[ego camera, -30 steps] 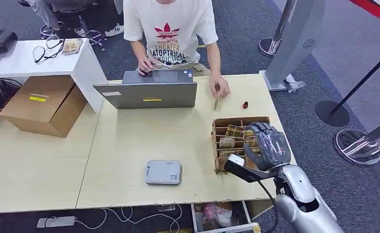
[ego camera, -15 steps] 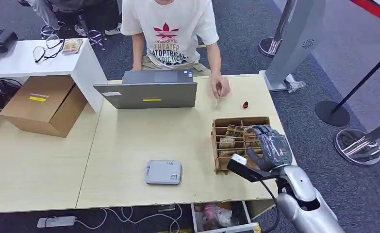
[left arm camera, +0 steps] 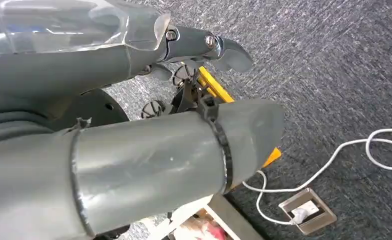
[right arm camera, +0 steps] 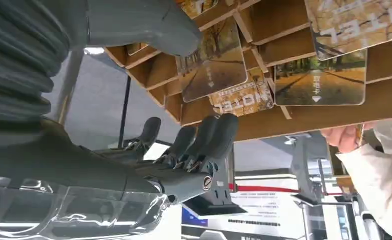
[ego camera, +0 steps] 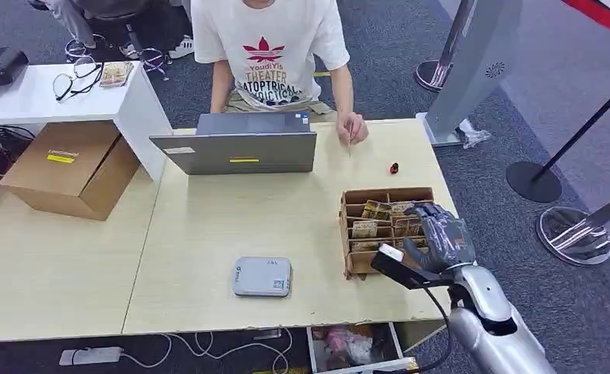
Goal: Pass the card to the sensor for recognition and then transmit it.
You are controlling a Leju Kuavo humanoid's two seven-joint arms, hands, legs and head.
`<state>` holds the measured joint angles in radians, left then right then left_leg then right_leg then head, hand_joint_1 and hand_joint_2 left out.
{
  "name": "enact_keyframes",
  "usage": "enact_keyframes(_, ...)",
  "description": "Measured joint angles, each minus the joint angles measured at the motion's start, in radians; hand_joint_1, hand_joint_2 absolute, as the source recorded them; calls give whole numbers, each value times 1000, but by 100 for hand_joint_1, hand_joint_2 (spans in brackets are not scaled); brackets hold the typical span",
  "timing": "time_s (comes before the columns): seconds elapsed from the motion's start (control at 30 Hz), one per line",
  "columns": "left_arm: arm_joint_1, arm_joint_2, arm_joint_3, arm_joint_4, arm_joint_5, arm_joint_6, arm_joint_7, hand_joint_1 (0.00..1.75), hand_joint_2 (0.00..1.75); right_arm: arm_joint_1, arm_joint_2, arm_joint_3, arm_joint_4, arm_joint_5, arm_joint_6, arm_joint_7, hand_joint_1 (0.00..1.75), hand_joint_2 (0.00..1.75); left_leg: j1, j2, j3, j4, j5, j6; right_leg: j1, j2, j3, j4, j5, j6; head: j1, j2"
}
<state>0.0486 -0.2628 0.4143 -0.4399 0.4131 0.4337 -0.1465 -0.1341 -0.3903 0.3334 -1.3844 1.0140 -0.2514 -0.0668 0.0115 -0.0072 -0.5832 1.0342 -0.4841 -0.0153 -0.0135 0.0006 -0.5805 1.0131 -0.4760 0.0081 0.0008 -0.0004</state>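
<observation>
A brown cardboard card box [ego camera: 386,193] stands on the right of the light wooden table [ego camera: 208,226], with several picture cards [ego camera: 375,209] standing in its slots. My right hand [ego camera: 440,232] hovers over the box's right side, fingers spread, holding nothing. In the right wrist view its fingers [right arm camera: 204,140] and thumb [right arm camera: 148,25] are apart, close to the cards [right arm camera: 214,65] in the box [right arm camera: 384,100]. The grey flat sensor [ego camera: 262,276] lies on the table to the box's left. My left hand [left arm camera: 173,125] hangs over the carpet, holding nothing.
A person in a white T-shirt [ego camera: 270,47] sits at the far side behind a grey laptop [ego camera: 235,148], pinching a card [ego camera: 350,140] in one hand. A small dark object [ego camera: 394,167] lies beyond the box. A cardboard carton [ego camera: 68,167] sits at the left.
My right hand has slid a little to the right and nearer, along the box's right side. The person's hand with the card has drawn back toward their body.
</observation>
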Motion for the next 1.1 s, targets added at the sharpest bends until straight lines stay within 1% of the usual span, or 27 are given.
enact_keyframes(0.07,0,1,0,2,0,-2,0,0,0,1,0,-2,3,-3,0,0,72,175,0,0,0,0,0,0,0,0,0,0,0,0,0,0)
enact_keyframes(0.1,0,2,0,4,1,-3,0,0,0,1,0,-3,3,-3,0,-1,75,175,0,0,0,0,0,0,0,0,0,0,0,0,0,0)
enact_keyframes(0.17,-1,2,0,7,1,-3,0,0,0,1,0,-7,6,-6,1,-6,70,175,0,0,0,0,0,0,0,0,0,0,0,0,0,0)
enact_keyframes(0.2,-1,2,0,10,1,-4,0,0,0,1,0,-8,9,-6,2,-8,70,175,0,0,0,0,0,0,0,0,0,0,0,0,0,0)
enact_keyframes(0.23,-1,3,1,11,2,-4,0,0,0,0,-1,-9,11,-8,3,-10,75,175,0,0,0,0,0,0,0,0,0,0,0,0,0,0)
enact_keyframes(0.37,-3,5,1,19,3,-6,0,0,0,-3,-2,-15,19,-9,7,-14,77,175,0,0,0,0,0,0,0,0,0,0,0,0,0,0)
enact_keyframes(0.47,-3,6,1,22,3,-8,0,0,0,-7,-4,-16,24,-9,13,-16,86,175,0,0,0,0,0,0,0,0,0,0,0,0,0,0)
enact_keyframes(0.5,-5,6,1,24,3,-9,0,0,0,-9,-5,-16,27,-9,14,-16,84,175,0,0,0,0,0,0,0,0,0,0,0,0,0,0)
enact_keyframes(0.53,-5,6,1,26,3,-9,0,0,0,-11,-6,-16,28,-9,15,-17,79,175,0,0,0,0,0,0,0,0,0,0,0,0,0,0)
enact_keyframes(0.57,-5,6,1,27,3,-10,0,0,0,-12,-8,-16,29,-9,15,-17,79,175,0,0,0,0,0,0,0,0,0,0,0,0,0,0)
enact_keyframes(0.67,-6,7,1,29,2,-12,0,0,0,-18,-11,-16,32,-9,19,-17,84,175,0,0,0,0,0,0,0,0,0,0,0,0,0,0)
enact_keyframes(0.73,-6,7,1,29,2,-14,-2,0,0,-21,-12,-16,34,-9,21,-18,91,175,0,0,0,0,0,0,0,0,0,0,0,0,0,0)
enact_keyframes(0.8,-7,7,1,29,0,-15,-4,0,0,-24,-15,-16,34,-11,24,-18,93,175,0,0,0,0,0,0,0,0,0,0,0,0,0,0)
enact_keyframes(0.87,-7,7,1,29,-1,-15,-11,0,0,-27,-17,-16,34,-12,33,-18,103,175,0,0,0,0,0,0,0,0,0,0,0,0,0,0)
enact_keyframes(0.9,-7,7,1,29,-3,-15,-14,0,0,-29,-17,-15,34,-12,34,-18,103,175,0,0,0,0,0,0,0,0,0,0,0,0,0,0)
enact_keyframes(0.93,-7,7,1,29,-3,-15,-17,0,0,-31,-18,-15,34,-13,35,-18,113,175,0,0,0,0,0,0,0,0,0,0,0,0,0,0)
enact_keyframes(1.0,-6,7,1,29,-3,-15,-20,0,0,-35,-19,-15,34,-14,39,-18,124,175,0,0,0,0,0,0,0,0,0,0,0,0,0,0)
enact_keyframes(1.03,-6,7,1,29,-4,-15,-21,0,0,-37,-20,-14,34,-15,40,-18,127,175,0,0,0,0,0,0,0,0,0,0,0,0,0,0)
enact_keyframes(1.1,-6,6,1,29,-6,-15,-23,0,0,-42,-21,-13,35,-15,47,-18,127,175,0,0,0,0,0,0,0,0,0,0,0,0,0,0)
